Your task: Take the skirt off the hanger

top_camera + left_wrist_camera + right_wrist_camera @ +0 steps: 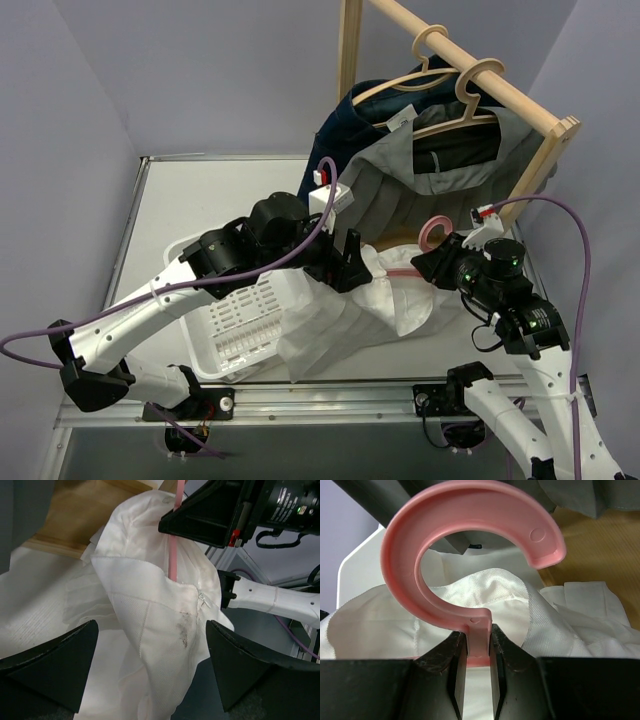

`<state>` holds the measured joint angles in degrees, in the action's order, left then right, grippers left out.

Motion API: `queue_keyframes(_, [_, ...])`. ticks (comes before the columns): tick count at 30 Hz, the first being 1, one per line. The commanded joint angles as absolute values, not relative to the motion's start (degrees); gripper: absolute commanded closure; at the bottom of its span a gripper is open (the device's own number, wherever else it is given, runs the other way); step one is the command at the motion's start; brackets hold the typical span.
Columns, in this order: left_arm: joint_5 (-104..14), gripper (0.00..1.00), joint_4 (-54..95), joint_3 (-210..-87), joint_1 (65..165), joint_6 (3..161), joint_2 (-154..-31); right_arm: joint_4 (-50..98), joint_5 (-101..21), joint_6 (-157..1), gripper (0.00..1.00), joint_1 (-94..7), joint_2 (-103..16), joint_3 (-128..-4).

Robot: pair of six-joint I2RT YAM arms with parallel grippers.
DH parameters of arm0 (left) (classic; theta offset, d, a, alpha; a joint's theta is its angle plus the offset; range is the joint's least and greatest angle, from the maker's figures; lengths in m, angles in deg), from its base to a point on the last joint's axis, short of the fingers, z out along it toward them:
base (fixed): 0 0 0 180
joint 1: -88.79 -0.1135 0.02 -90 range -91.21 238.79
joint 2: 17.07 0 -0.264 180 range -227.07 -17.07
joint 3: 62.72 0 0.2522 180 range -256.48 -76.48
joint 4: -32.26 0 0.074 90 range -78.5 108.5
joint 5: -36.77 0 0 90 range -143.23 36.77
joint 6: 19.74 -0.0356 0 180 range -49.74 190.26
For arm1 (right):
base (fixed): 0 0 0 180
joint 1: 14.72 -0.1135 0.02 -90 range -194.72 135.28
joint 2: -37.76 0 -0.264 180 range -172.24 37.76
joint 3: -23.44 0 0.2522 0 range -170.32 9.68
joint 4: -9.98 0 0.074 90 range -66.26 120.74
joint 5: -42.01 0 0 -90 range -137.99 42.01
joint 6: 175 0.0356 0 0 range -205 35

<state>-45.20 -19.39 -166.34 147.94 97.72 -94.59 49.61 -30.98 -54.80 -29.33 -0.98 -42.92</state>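
**Right claw [479,641] pinches the pink hanger [470,502]; left claw [151,625] stands wide open**

The white skirt [345,305] hangs from the hanger above the table [200,200], at about 5 o'clock from the table's middle in the top view; its left side hangs over the rim of a white basket [222,330], which sits at about 7 o'clock. The top of the skirt bunches up in a hump; the hanger's thin pink stem runs down into that hump, so the skirt is on the hanger.

The right claw comes in from 3 o'clock; its two fingers are almost closed and squeeze the hanger's neck just under the hook; the hook stands up above the fingers, and in the right wrist view its gap faces about 4 o'clock.

The left claw reaches in from 9 o'clock; its fingers are as far apart as they go and it holds nothing; the skirt's hump sits between them with a gap on each side; a small dark smudge shows on the cloth near the zip.

At 1 o'clock stands a wooden rack [470,62]; grey clothes [400,185] hang there on wooden hangers [478,75], well apart from the skirt.
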Motion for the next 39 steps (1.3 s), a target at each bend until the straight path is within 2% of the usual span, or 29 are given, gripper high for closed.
queue_keyframes(1, [-48.56,0.02,-15.08,-169.73,147.76,99.00,-94.50,48.88,-30.15,-54.59,1.00,-28.96,-0.04,-43.76])
queue_keyframes(7, [-50.85,0.00,-13.14,-169.99,147.59,100.05,-95.20,49.14,-29.89,-54.76,1.00,-28.96,0.23,-43.85])
queue_keyframes(11, [-49.45,0.19,-14.01,-171.48,147.59,99.88,-96.96,49.67,-30.06,-54.94,1.00,-29.05,0.32,-44.64])
queue_keyframes(15, [-48.57,0.34,-14.54,-172.28,147.67,99.88,-98.10,50.11,-30.24,-55.20,1.00,-28.96,0.05,-45.25])
queue_keyframes(20, [-47.69,0.36,-16.03,-173.41,147.68,99.44,-99.25,50.11,-30.33,-55.20,1.00,-28.96,-0.12,-45.61])
queue_keyframes(22, [-47.78,0.31,-16.74,-173.77,147.68,99.09,-99.60,50.29,-30.24,-55.29,1.00,-29.05,-0.21,-45.78])
queue_keyframes(25, [-47.60,0.32,-17.01,-173.33,147.68,98.82,-99.51,50.37,-30.50,-55.38,1.00,-28.96,-0.12,-45.96])
queue_keyframes(28, [-46.81,0.47,-16.92,-172.89,147.68,98.82,-99.60,50.37,-30.50,-55.29,1.00,-28.96,-0.39,-46.22])
queue_keyframes(29, [-46.64,0.57,-16.83,-172.89,147.68,98.82,-99.60,50.37,-30.50,-55.20,1.00,-28.96,-0.47,-46.14])
queue_keyframes(30, [-46.37,0.62,-16.92,-172.81,147.68,98.82,-99.60,50.46,-30.50,-55.20,1.00,-28.96,-0.48,-46.22])
queue_keyframes(37, [-45.67,0.77,-16.92,-172.54,147.68,98.73,-99.25,50.64,-31.03,-55.12,1.00,-29.05,-0.39,-46.31])
queue_keyframes(39, [-45.58,0.97,-17.01,-172.45,147.68,98.73,-99.16,50.64,-31.29,-55.03,1.00,-28.96,-0.30,-46.22])
